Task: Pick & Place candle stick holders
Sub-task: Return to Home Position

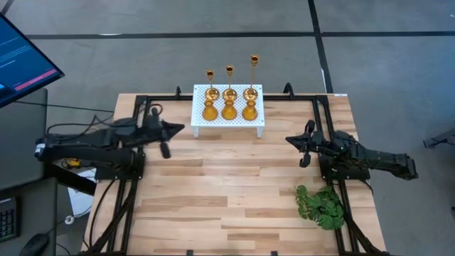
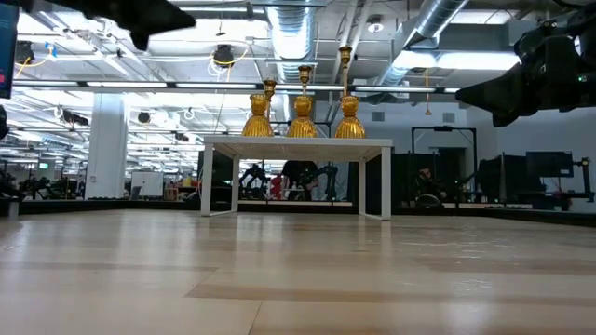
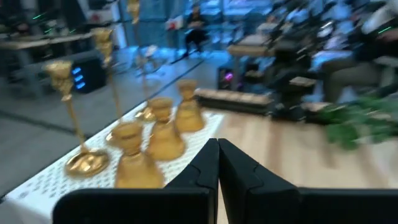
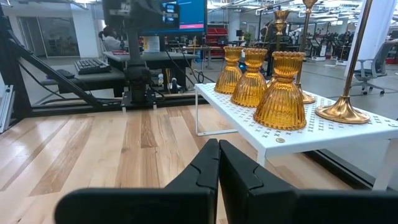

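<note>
Six candle stick holders stand upright on a white perforated stand (image 1: 229,124) at the middle of the table's far edge. Three squat amber holders (image 1: 229,112) (image 4: 281,90) form the near row. Three slim brass sticks (image 1: 229,80) (image 3: 69,118) of differing heights rise on round bases behind them. My left gripper (image 1: 180,129) (image 3: 218,148) is shut with nothing in it. It points level toward the table's right, raised above the table to the left of the stand. My right gripper (image 1: 288,139) (image 4: 219,148) is also shut with nothing in it, pointing level toward the table's left, to the right of the stand.
A green leafy plant (image 1: 321,206) lies near the table's near right corner, in front of the right arm. A monitor (image 1: 21,60) stands off the table to the far left. Bare wooden tabletop (image 1: 227,192) spreads between the two arms and in front of the stand.
</note>
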Motion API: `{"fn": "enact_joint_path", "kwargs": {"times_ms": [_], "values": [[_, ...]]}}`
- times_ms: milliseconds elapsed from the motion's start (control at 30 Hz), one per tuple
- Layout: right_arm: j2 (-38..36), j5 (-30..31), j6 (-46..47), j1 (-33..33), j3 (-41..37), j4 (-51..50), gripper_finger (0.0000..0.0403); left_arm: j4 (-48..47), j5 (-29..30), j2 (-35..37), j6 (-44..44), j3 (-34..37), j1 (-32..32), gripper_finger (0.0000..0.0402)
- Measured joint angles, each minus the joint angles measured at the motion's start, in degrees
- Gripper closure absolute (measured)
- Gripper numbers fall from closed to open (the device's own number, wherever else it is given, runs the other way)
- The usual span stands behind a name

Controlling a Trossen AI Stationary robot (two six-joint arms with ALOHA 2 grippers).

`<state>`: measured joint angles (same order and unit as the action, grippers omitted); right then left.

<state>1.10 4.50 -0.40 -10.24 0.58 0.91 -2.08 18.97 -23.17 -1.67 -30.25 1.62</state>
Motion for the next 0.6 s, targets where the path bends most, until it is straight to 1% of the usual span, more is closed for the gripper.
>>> {"fn": "enact_joint_path", "kwargs": {"times_ms": [133, 300, 367, 600], "values": [[0.0, -0.01, 0.0, 0.0, 0.0, -0.02, 0.0403, -3.81, -5.79, 6.52, -0.13, 0.01, -0.01, 0.0396], [0.0, -0.01, 0.0, 0.0, 0.0, -0.02, 0.0403, -5.7, -9.21, 12.1, 0.42, -0.01, -0.01, 0.0396], [0.0, 0.01, 0.0, 0.0, 0.0, -0.02, 0.0403, -6.37, -11.42, 13.75, 0.63, 0.08, -0.01, 0.0396], [0.0, -0.01, 0.0, 0.0, 0.0, -0.02, 0.0403, -6.02, -18.64, 20.54, 1.84, 3.98, -0.01, 0.0396]]}}
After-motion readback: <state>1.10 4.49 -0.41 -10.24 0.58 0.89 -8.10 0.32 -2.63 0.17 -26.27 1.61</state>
